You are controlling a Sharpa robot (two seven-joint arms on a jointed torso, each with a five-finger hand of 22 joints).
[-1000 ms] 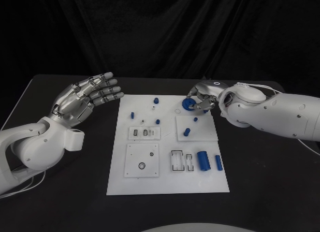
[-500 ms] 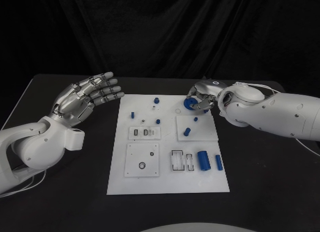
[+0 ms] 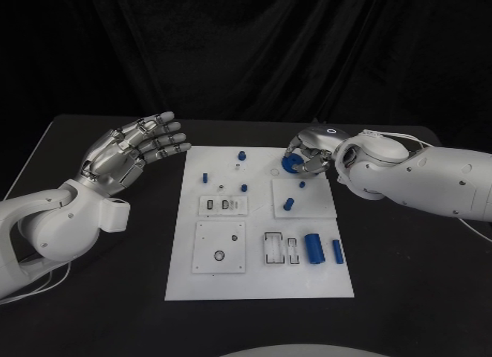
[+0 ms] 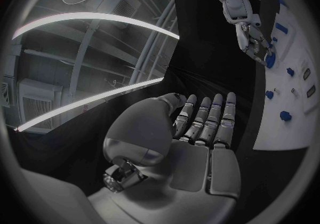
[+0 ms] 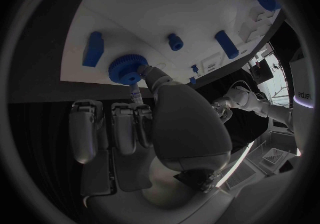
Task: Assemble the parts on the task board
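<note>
Since a second ago my right hand [image 3: 311, 155] has crept a little toward me and to my right along the far edge of the board [image 3: 257, 286], the blue gear [image 3: 293, 163] moving with it; my left hand has not moved. In the right wrist view my fingertips [image 5: 148, 72] are pinched on the rim of the gear [image 5: 127, 68], which sits at the far right part of the board [image 5: 167, 0], just beyond a raised white square plate [image 3: 303, 196] that carries a short blue peg [image 3: 290, 201]. My left hand [image 3: 128, 152] hangs above the desk [image 3: 96, 297] just left of the board, palm up, fingers spread and holding nothing; the left wrist view shows that hand [image 4: 193, 144] flat and empty. Nearer me on the board, two blue cylinders [image 3: 323, 248] lie side by side next to a clear tray [image 3: 273, 248]. Small blue pegs [image 3: 241, 155] stand apart on the far left part.
</note>
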